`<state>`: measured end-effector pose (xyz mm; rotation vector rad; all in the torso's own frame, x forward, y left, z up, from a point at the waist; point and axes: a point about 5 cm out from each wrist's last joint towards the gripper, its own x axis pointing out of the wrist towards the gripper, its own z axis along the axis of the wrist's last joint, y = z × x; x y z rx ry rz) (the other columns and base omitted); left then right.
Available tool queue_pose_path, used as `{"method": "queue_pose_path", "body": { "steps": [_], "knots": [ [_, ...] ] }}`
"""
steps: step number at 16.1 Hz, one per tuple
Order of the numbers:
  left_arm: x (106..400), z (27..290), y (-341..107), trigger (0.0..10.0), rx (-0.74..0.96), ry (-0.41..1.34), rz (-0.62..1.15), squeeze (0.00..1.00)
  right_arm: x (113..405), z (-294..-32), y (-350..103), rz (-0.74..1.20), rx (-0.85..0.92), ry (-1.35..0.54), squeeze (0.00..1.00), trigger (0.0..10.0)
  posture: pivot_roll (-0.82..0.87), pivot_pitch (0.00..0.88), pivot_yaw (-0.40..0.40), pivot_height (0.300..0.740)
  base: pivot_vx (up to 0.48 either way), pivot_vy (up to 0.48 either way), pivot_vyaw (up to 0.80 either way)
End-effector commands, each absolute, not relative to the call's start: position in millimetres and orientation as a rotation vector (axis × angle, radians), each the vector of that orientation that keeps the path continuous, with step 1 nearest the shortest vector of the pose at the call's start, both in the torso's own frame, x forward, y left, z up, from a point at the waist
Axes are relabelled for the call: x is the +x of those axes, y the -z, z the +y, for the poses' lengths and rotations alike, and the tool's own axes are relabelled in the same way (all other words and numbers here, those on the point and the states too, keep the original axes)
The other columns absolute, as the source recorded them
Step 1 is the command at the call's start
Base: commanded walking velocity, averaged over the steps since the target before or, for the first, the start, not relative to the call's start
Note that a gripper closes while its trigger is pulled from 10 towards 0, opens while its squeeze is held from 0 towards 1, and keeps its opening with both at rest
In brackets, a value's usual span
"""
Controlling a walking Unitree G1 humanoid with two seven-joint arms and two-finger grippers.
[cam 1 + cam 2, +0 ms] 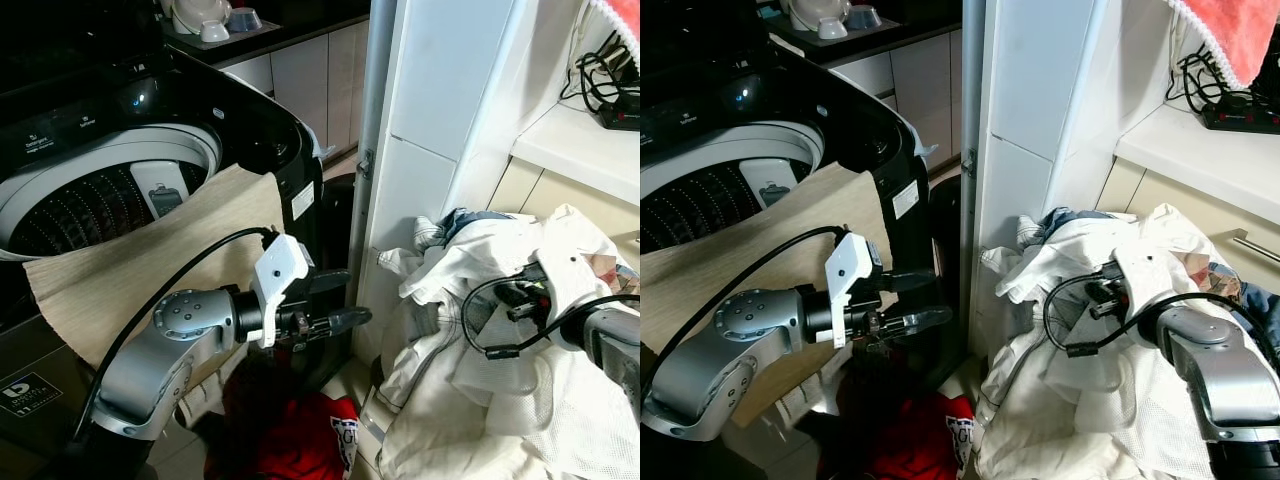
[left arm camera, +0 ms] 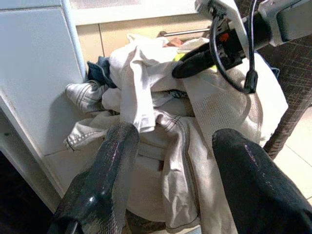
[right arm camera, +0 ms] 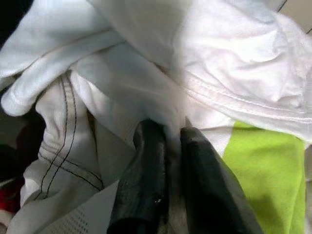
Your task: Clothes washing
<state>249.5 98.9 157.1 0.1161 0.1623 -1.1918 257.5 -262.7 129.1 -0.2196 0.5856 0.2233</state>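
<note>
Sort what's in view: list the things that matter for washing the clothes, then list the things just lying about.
For the job:
washing machine
pile of white laundry
beige cloth draped over the machine's edge
red garment on the floor
right end effector pinching white fabric
left end effector, open

Lying about:
dishes on the counter
power strip

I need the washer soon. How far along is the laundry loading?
Early. A beige cloth already hangs over the washer rim. The right end effector pinches white fabric in the laundry pile; the left end effector is open. The pile and a red garment remain.
</note>
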Motion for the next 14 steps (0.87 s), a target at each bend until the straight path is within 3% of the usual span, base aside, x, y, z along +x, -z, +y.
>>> {"method": "queue_pose_path", "body": {
  "steps": [1, 9, 14],
  "knots": [
    [252, 100, -159, 10.0, 0.135, 1.183, 0.149, 0.00, 259, -267, -135, 0.554, -0.185, -0.207, 0.00, 0.0, -0.17, 0.000, 0.049, 0.740, 0.000, 0.000, 0.00],
    [291, 97, -205, 10.0, -0.017, 0.869, -0.154, 0.00, 265, -259, -231, 0.057, 0.194, -0.405, 0.00, 0.0, -0.18, 0.000, 0.054, 0.740, 0.000, 0.000, 0.00],
    [293, 66, -246, 10.0, -0.134, 0.982, -0.315, 0.00, 253, -252, -283, -0.199, 0.290, -0.605, 0.00, 0.0, -0.18, 0.000, 0.042, 0.740, 0.000, 0.000, 0.00]
  ]
}}
